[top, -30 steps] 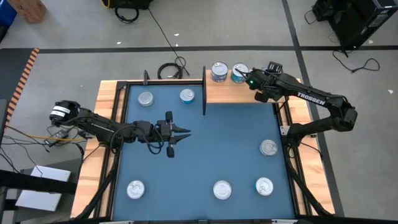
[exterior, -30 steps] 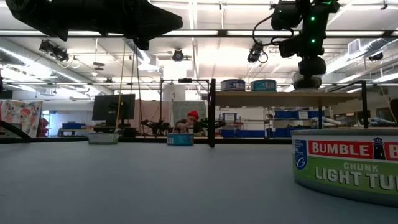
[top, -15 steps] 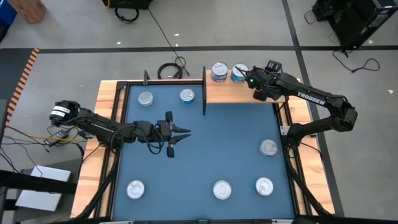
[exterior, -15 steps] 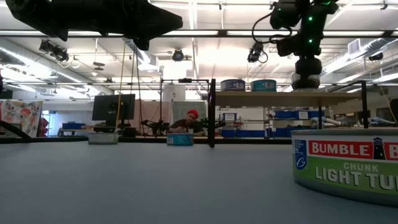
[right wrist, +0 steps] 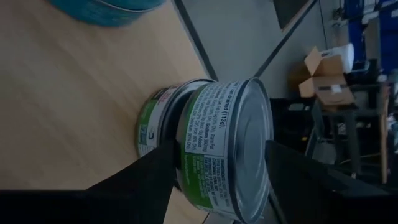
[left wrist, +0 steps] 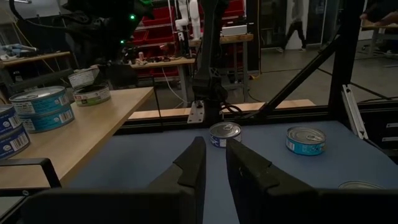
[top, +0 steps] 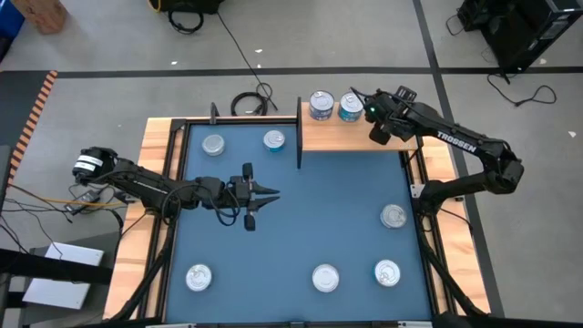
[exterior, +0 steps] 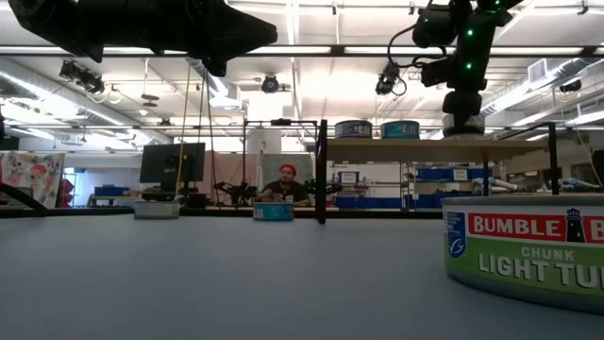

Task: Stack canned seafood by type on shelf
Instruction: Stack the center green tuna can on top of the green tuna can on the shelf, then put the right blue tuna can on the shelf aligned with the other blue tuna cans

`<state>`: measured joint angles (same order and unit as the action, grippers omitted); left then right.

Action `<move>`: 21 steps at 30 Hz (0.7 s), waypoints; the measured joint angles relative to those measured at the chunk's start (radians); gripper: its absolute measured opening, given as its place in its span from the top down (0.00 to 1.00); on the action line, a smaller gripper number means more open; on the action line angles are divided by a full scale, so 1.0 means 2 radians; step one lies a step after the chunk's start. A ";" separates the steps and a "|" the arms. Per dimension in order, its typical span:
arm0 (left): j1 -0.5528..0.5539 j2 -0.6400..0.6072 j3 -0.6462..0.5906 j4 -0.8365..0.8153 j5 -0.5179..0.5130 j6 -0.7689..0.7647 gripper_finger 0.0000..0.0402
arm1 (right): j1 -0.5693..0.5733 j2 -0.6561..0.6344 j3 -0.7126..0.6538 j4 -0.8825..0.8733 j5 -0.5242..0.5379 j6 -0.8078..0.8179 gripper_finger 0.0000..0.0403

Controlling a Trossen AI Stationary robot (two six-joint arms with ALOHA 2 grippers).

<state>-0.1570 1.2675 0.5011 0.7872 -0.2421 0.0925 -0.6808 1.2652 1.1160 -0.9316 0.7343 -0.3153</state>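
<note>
The right gripper (top: 363, 103) hovers over the shelf (top: 355, 137), its fingers (right wrist: 149, 168) spread above and below the tilted upper tin of a stack of two green-labelled tins (right wrist: 211, 143) resting on the board, clear of the labels. Just beyond stand two more stacks (top: 321, 105). The left gripper (top: 273, 194) waits, fingers nearly together, over the blue mat (top: 301, 228).

The tins (top: 326, 277) have bright, glossy metal tops, and the nearest one (exterior: 525, 247) wears a smooth paper label in green, red and white. The shelf (top: 351, 135) is pale bare wood with a matt, fine-grained face, its posts (exterior: 321, 170) thin black metal. The mat (top: 301, 228) on the worktop is matt blue. The left arm's fingers (left wrist: 193, 165) look like dull black plastic.
</note>
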 joint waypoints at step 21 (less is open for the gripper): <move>0.000 0.000 0.000 0.000 0.000 0.000 0.84 | 0.006 0.000 0.000 0.020 -0.037 0.039 0.37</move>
<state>-0.1570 1.2675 0.5011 0.7864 -0.2420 0.0925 -0.6691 1.2648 1.1164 -0.8912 0.6601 -0.2379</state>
